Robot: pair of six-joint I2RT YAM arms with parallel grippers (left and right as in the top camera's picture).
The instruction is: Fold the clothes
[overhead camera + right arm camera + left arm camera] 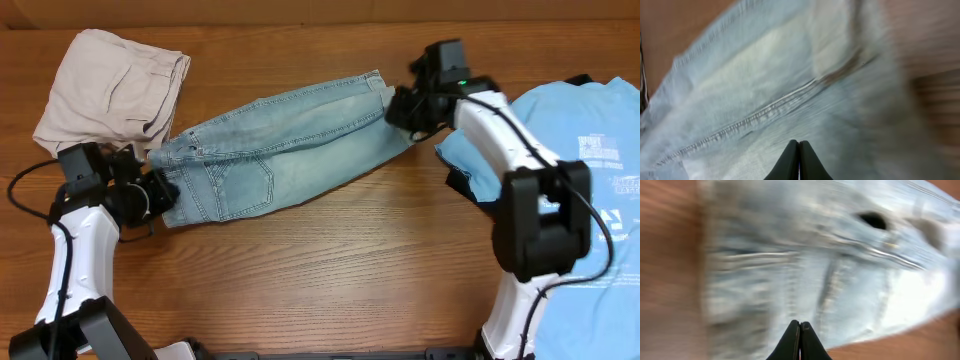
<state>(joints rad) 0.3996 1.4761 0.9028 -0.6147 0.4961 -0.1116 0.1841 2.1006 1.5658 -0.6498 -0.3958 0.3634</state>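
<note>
Light-wash denim jeans (280, 140) lie folded lengthwise across the middle of the table, back pocket up. My left gripper (160, 195) is at their waist end, near the table's left side. In the left wrist view its jaws (800, 325) are pressed together over blurred denim (815, 270), and no cloth shows between them. My right gripper (398, 108) is at the leg end. Its jaws (799, 145) are likewise shut above the denim (765, 100) beside a seam.
Crumpled beige trousers (110, 90) sit at the back left, touching the jeans' waist. A sky-blue printed T-shirt (580, 150) is spread at the right, with a black garment's edge (458, 183) showing under it. Bare wooden table (330, 260) runs along the front.
</note>
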